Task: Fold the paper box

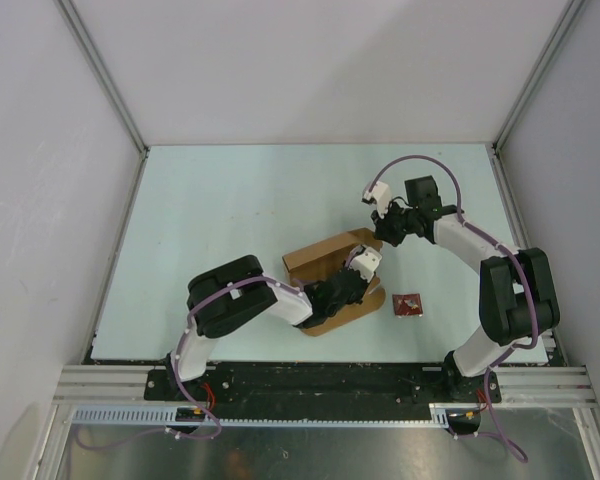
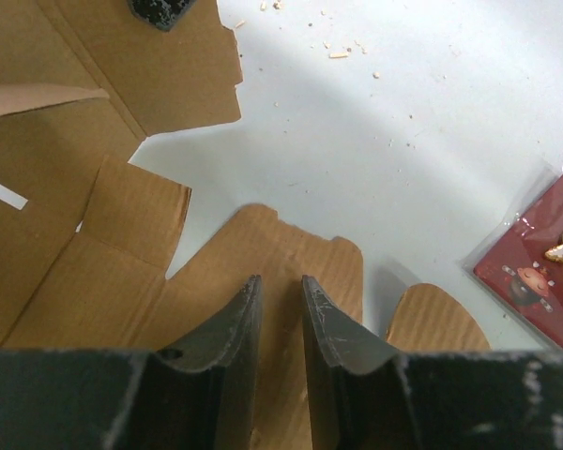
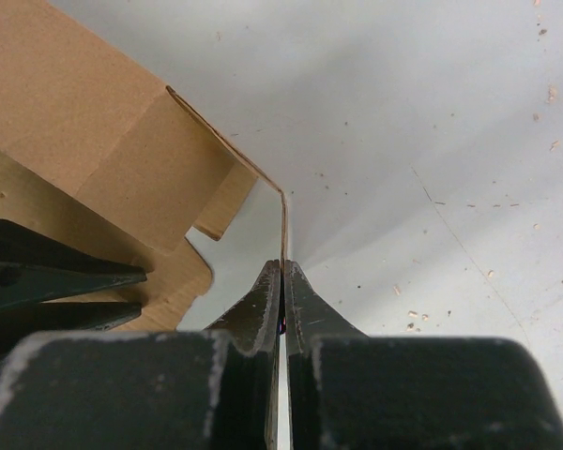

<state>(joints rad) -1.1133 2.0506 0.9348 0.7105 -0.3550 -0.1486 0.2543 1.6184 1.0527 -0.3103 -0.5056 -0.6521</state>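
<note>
item: paper box point(image 1: 313, 262), brown cardboard, part-folded, flaps spread. lies on the table point(image 1: 230, 200) just left of the red packet point(image 1: 407, 303), not touching it.
left gripper point(image 2: 280, 281): over the box flap on the packet's side, jaws narrowly parted, cardboard showing beneath the gap, nothing clamped.
right gripper point(image 3: 282, 265): beyond the packet, at the box's far corner, jaws pinched tight on the thin edge of an upright flap.
</note>
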